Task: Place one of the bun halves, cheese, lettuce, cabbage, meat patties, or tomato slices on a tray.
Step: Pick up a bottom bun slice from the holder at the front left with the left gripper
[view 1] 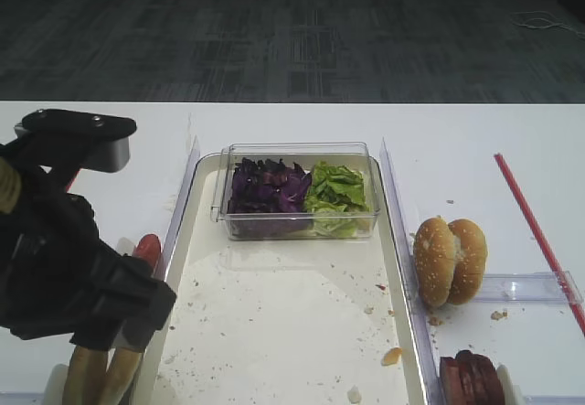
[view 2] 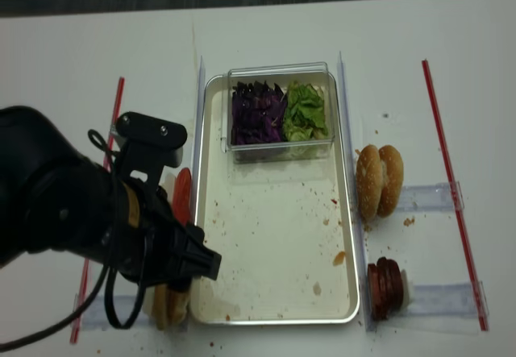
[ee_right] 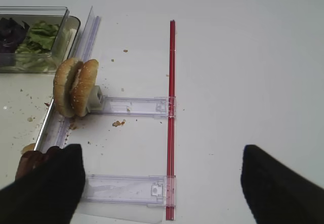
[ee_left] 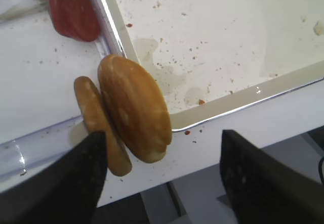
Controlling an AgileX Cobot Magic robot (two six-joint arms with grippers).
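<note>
Hovering over the two plain bun halves point(ee_left: 126, 113), the left tool point(ee_left: 162, 178) had its jaws wide apart and held nothing; in the left wrist view its dark fingers point(ee_left: 76, 178) stood one on each side of the buns, low in the picture. The halves stood on edge, side by side and touching, in a clear plastic holder point(ee_left: 35, 143) on the counter point(view 1: 512, 131), just outside the corner of the tray point(ee_left: 243, 100). The nearer half (the fatter-looking one from this angle) leaned close to the tray's metallic rim; which of the two had the pale cut face I could not tell.

A bun half like this was probably light, soft and easy to crush, with a dry crust that should not slip much. I judged that the best hold was across the thin flat faces near the top edge, with a gentle squeeze, taking only one half and not both.

A red slice point(ee_left: 71, 6) lay near, beside the rim. Farther off, the clear box point(view 1: 297, 190) on the tray carried the cabbage point(view 1: 267, 187) and the lettuce point(view 1: 338, 190). The right tool point(ee_right: 159, 183) was also open and empty, near the sesame buns point(ee_right: 76, 86) and the meat patties point(view 1: 471, 378).
</note>
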